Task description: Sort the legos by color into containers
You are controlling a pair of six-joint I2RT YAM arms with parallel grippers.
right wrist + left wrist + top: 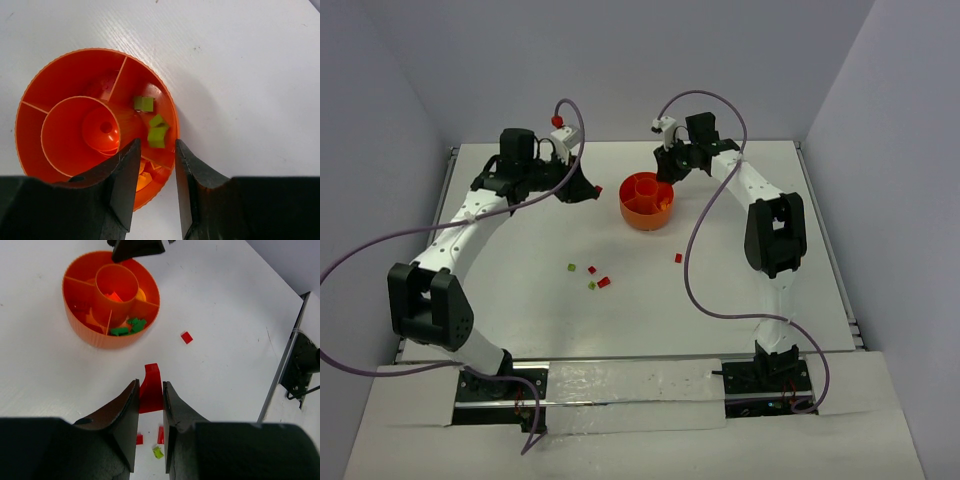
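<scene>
While left gripper (151, 385) pinches a red brick (151, 374) near the bowl (82, 330), right gripper (156, 143) hangs empty and parted over it, so they could easily collide.

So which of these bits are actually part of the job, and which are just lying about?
Part of the job:
- orange bowl
- green bricks in one of its compartments
- red brick in the left pincer
- loose bricks on the table

Just there:
- purple cables
</scene>
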